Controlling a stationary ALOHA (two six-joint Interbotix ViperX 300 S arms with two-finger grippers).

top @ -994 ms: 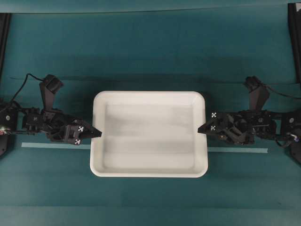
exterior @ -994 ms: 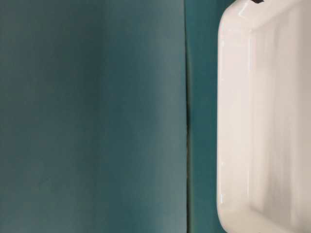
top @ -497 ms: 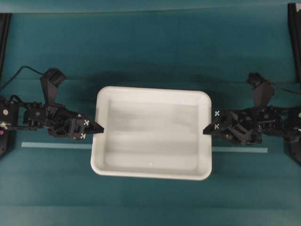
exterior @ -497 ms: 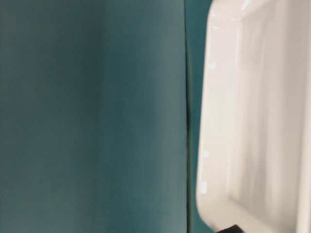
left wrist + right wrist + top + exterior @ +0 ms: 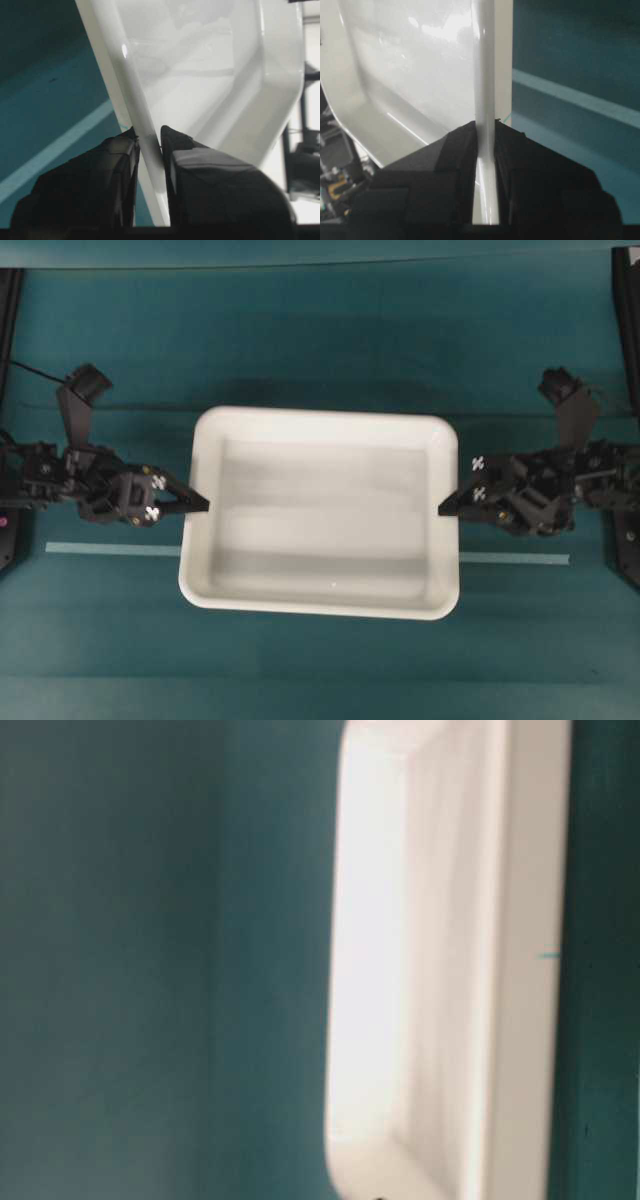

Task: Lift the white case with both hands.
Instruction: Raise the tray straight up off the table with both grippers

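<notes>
The white tray (image 5: 320, 512) hung between the two pincers. The left pincer (image 5: 200, 506) was clamped on its left rim, the right pincer (image 5: 447, 507) on its right rim. Under them lay the teal surface (image 5: 320, 330) with a pale stripe (image 5: 110, 549).

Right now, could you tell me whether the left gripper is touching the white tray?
Touching. The left wrist view shows the left gripper with one finger on each side of the white tray's rim, both pressed against it with no gap.
</notes>
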